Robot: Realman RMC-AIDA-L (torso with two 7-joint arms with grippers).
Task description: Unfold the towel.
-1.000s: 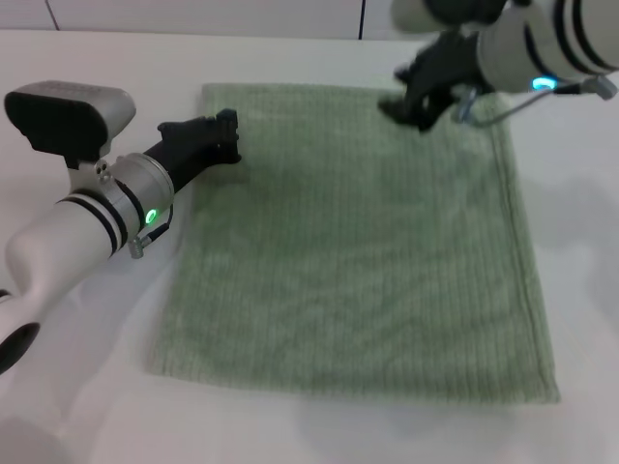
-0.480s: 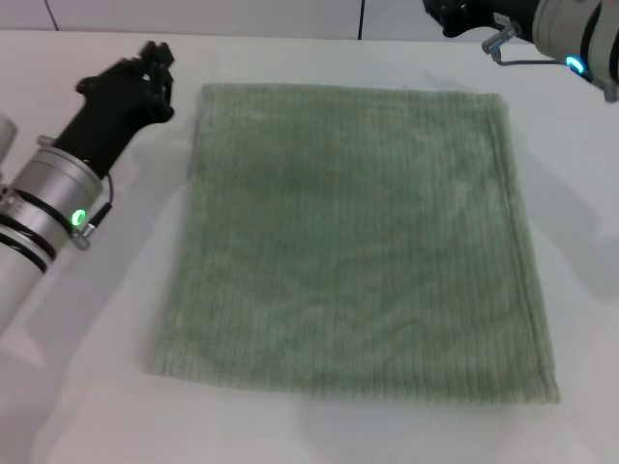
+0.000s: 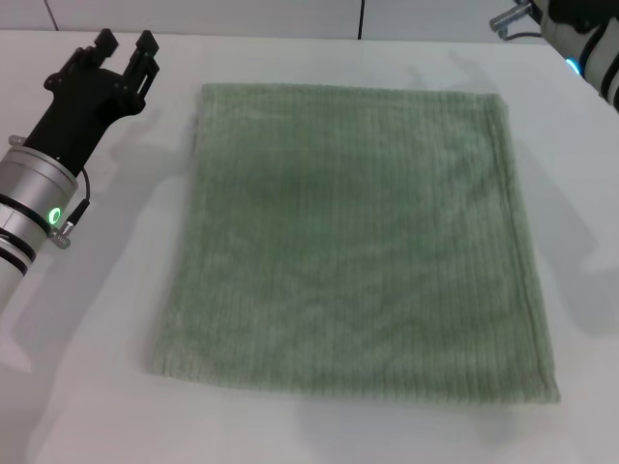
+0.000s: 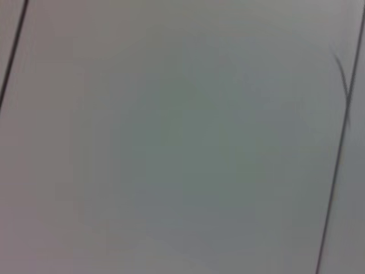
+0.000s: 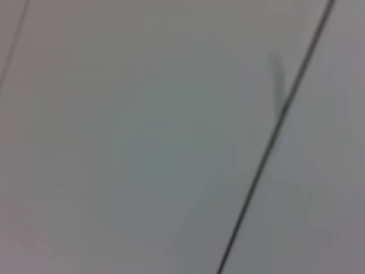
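Head view shows the left hand [image 3: 121, 46] off to the left of the cloth, near its far left corner but clear of it, its two dark fingers [image 3: 145, 43] parted with a gap between them and nothing held; it hangs above the white worktop [image 3: 87, 387]; moving right, the towel [image 3: 353, 237] lies spread flat in the middle, a pale green ribbed square with hemmed edges, all four corners out and no fold that I can make out; it looks unfolded already, to my eye; further right, only the wrist of the right arm shows at the far right corner of the view, well apart from the cloth, and its hand is out of sight.

As a thing to handle, I'd judge the towel soft, limp and light, not slippery and in no way fragile; it would sag from any grip; the hemmed corners or edges are where to pinch it, since the flat middle offers nothing to catch.

Both wrist views show only plain pale surface with thin dark lines; no towel there.
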